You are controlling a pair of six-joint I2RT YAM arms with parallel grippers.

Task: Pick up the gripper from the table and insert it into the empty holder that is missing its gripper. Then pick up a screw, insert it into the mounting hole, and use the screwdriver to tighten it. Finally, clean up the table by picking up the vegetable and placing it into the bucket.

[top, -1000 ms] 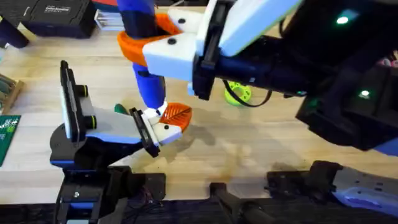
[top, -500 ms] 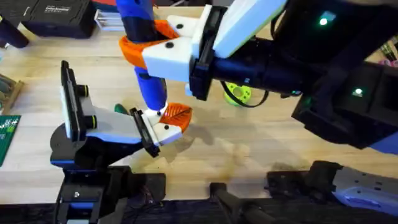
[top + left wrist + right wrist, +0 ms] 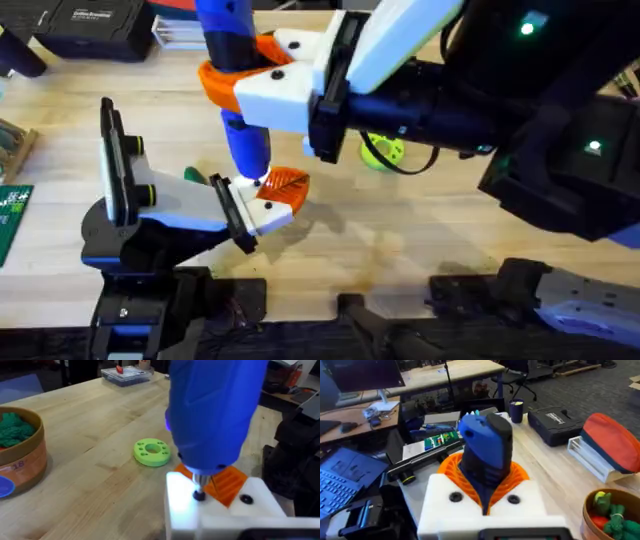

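The blue screwdriver (image 3: 245, 150) stands upright with my right gripper (image 3: 242, 72) shut on its body; it is also in the right wrist view (image 3: 485, 450). Its metal tip rests on a black screw (image 3: 199, 495) in the white holder (image 3: 182, 507), which is a finger of my left gripper (image 3: 283, 197). The orange ribbed gripper (image 3: 288, 182) sits in that holder, beside the other orange tip, and the fingers lie together. The dark teal vegetable (image 3: 195, 176) lies on the table behind the pale-blue left arm. The orange bucket (image 3: 22, 460) holds toy vegetables.
A lime-green ring disc (image 3: 382, 150) lies right of the screwdriver. A black case (image 3: 90, 25) sits at the back left and a green circuit board (image 3: 12, 215) at the left edge. The right arm's dark body (image 3: 520, 110) spans the table's right half.
The right gripper and the screwdriver shifted very slightly to the right; the tip stays on the holder. The left arm has not moved.
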